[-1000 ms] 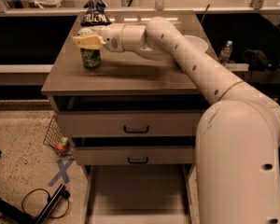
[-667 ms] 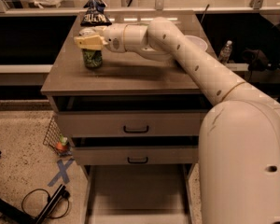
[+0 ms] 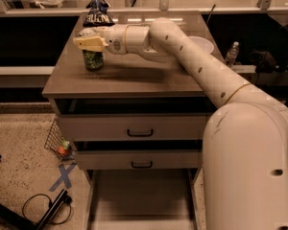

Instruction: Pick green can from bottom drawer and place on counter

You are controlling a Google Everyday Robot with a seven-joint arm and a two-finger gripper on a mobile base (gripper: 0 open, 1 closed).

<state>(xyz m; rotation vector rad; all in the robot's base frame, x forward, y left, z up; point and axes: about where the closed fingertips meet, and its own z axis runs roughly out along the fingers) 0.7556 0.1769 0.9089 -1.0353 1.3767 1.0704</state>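
The green can [image 3: 93,61] stands upright on the counter [image 3: 134,78], near its left side. My gripper [image 3: 90,43] reaches in from the right at the level of the can's top and is opening there, so the silver top is hidden behind the yellowish fingers [image 3: 86,43]. The can's base rests on the counter. The bottom drawer [image 3: 141,202] is pulled open below, and its pale floor shows nothing on it.
A dark snack bag [image 3: 97,13] stands at the counter's back left. A white bowl [image 3: 204,45] sits at the right behind my arm. A clear bottle [image 3: 232,53] stands off to the right. A wire basket [image 3: 57,142], blue tape cross [image 3: 63,176] and black cable [image 3: 45,207] lie on the floor at left.
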